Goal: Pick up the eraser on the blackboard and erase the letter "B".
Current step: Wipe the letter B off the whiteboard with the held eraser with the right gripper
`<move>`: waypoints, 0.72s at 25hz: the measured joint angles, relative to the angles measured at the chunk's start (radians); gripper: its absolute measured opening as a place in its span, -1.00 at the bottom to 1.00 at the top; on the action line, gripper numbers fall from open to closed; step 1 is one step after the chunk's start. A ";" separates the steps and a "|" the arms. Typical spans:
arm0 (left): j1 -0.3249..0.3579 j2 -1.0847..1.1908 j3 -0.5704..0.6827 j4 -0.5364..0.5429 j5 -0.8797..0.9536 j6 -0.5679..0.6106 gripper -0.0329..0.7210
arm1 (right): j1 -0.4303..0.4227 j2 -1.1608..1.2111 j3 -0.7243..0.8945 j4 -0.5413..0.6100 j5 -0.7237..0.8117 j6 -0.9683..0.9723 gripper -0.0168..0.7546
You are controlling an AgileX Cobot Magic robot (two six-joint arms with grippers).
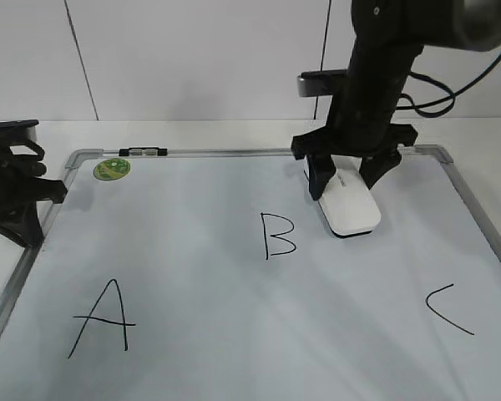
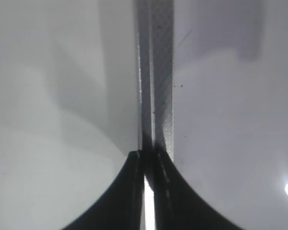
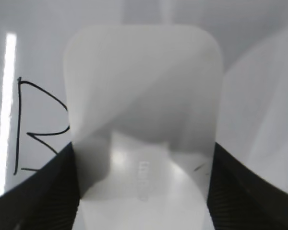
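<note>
Right end effector [image 1: 348,177] straddling eraser [image 1: 348,203], beside letter "B" [image 1: 278,235]

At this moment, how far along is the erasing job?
Done: the right gripper has reached the eraser, fingers on both sides of it. In hand: the grasp; the eraser looks to rest on the blackboard. Left: lifting it and wiping the letter "B", fully intact.

Even, bright overhead light; soft grey shadows fan across the blackboard [image 1: 234,334], a lamp-strip reflection glares at left in the right wrist view, a bright spot at lower right in the left wrist view, both close-ups soft-focused.
</note>
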 joint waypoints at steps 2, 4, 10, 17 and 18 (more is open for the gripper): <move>0.000 0.000 -0.002 0.000 0.001 0.000 -0.87 | 0.001 0.026 -0.002 0.000 0.000 0.000 0.44; 0.000 0.000 -0.002 0.000 0.002 0.000 -0.87 | 0.001 0.048 -0.006 0.000 0.000 0.000 0.44; 0.000 0.000 -0.002 0.000 0.002 0.000 -0.87 | 0.002 0.095 -0.012 -0.002 0.000 0.003 0.44; 0.000 0.002 -0.002 0.000 0.002 0.000 -0.87 | 0.013 0.117 -0.035 -0.013 0.021 0.005 0.44; 0.000 0.002 -0.002 0.000 0.002 0.000 -0.87 | 0.025 0.122 -0.046 -0.024 0.028 0.005 0.44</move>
